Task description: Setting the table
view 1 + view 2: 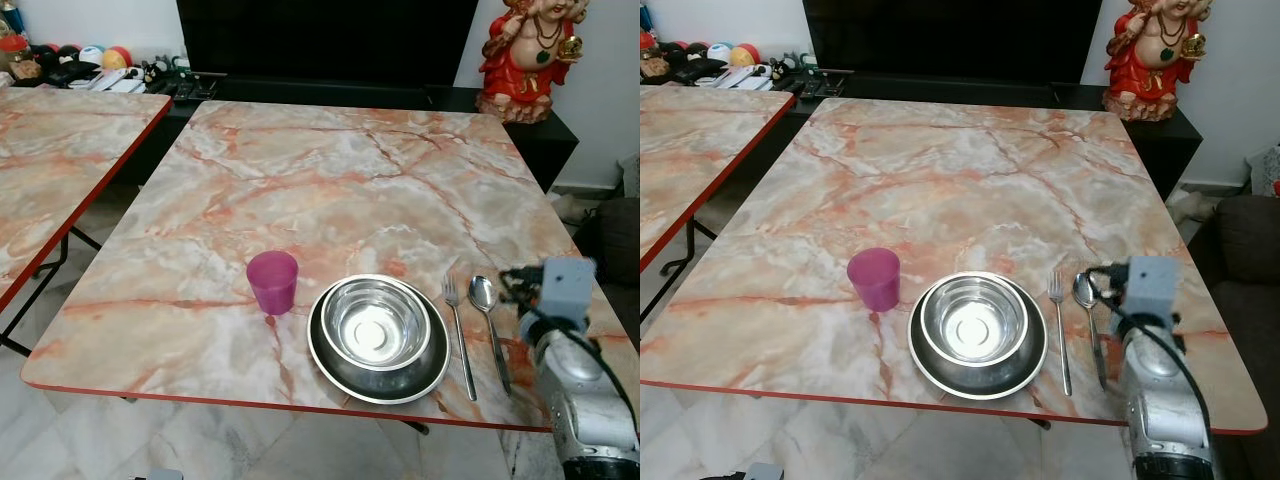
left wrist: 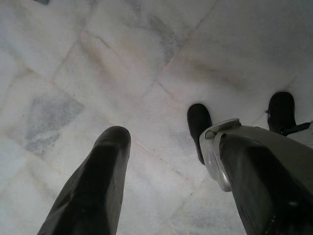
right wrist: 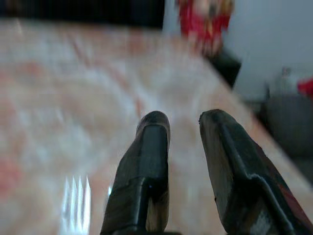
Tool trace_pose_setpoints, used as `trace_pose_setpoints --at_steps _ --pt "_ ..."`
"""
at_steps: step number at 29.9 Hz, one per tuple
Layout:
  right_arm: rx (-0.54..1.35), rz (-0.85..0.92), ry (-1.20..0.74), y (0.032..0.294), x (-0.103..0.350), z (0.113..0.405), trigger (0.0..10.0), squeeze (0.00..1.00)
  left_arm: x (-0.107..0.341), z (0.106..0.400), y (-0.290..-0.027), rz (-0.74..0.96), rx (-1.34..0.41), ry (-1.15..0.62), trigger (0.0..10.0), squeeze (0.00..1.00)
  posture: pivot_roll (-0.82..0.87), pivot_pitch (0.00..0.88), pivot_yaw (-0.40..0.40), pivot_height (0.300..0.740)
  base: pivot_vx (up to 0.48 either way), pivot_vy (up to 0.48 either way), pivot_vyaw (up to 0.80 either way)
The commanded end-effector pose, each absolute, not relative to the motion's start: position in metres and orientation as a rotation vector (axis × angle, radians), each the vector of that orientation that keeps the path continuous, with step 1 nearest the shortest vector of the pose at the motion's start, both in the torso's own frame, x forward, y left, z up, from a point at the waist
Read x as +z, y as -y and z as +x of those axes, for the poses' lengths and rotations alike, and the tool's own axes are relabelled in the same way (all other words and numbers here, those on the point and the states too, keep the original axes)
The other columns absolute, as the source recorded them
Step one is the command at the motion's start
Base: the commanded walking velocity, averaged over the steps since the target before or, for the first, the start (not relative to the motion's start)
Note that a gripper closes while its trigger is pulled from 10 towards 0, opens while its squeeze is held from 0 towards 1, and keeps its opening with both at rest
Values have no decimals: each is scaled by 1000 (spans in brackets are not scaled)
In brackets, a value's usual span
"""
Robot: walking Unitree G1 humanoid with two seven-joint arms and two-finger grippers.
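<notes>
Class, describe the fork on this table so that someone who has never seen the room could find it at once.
Start at the marble-patterned table, then its near edge, where a steel bowl sits in a plate. The fork lies just right of the plate; unlike the spoon beside it, it has tines.

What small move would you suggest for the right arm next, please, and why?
Probably draw the right gripper back from the table. Its fingers are open and empty just past the spoon, which lies beside the fork, right of the bowl on its plate, cup at left: the setting looks complete.
</notes>
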State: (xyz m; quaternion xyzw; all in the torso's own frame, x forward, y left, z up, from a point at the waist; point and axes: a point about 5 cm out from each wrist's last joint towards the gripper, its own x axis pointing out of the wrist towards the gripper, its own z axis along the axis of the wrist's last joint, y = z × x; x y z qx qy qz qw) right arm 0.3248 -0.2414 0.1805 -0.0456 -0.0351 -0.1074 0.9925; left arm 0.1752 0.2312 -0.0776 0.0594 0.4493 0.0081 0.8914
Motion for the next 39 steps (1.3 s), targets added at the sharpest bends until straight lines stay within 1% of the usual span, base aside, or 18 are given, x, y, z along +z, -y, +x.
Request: trace_pose_setpoints --at_steps 1,3,6,7,9,11,12,14,15,20,21,26,28,32,34,39 --pt "-224 -66 104 244 185 322 10000 0 -80 168 -235 129 29 -960 10000 0 -74 119 -9 740 0 0 0" --pt "-224 -68 145 243 190 320 10000 0 -77 174 -237 126 44 -938 10000 0 -81 106 -3 740 0 0 0" --pt "-227 -70 154 244 191 320 10000 0 -76 176 -238 119 51 -929 10000 0 -81 103 -3 740 0 0 0" --pt "-230 -62 170 243 191 318 10000 0 -74 180 -239 74 75 -908 10000 0 -75 77 0 740 0 0 0" --pt "-232 -55 184 243 191 318 10000 0 -72 182 -239 42 92 -893 10000 0 -74 69 0 740 0 0 0" --pt "-220 -50 192 239 187 316 10000 0 -69 186 -240 -14 126 -851 10000 0 -64 37 2 740 0 0 0" --pt "-204 -51 193 236 185 315 10000 0 -69 187 -240 -19 132 -845 10000 0 -63 15 4 740 0 0 0" --pt "-204 -51 193 236 185 315 10000 0 -69 187 -240 -19 132 -845 10000 0 -63 15 4 740 0 0 0" --pt "-191 -42 198 232 182 315 10000 0 -69 185 -241 -47 147 -848 10000 0 -64 0 7 740 0 0 0" --pt "-187 -34 205 230 185 316 10000 0 -70 184 -241 -79 149 -861 10000 0 -66 9 18 740 0 0 0" --pt "-182 -41 216 229 187 317 10000 0 -70 185 -242 -81 147 -860 10000 0 -73 29 16 740 0 0 0" --pt "-197 -41 228 231 186 313 10000 0 -72 180 -246 -90 179 -865 10000 0 -68 21 8 740 0 0 0" --pt "-154 -94 239 224 187 313 10000 0 -75 174 -244 -93 174 -882 10000 0 -63 27 0 740 0 0 800" --pt "-164 -81 250 225 189 315 10000 0 -74 174 -244 -104 185 -878 10000 0 -59 41 1 740 0 0 800" --pt "-164 -79 251 225 190 316 10000 0 -74 175 -244 -105 185 -877 10000 0 -59 43 3 740 0 375 800" --pt "-167 -25 264 224 191 317 10000 0 -74 176 -243 -100 175 -877 10000 0 -59 58 6 740 0 480 0"
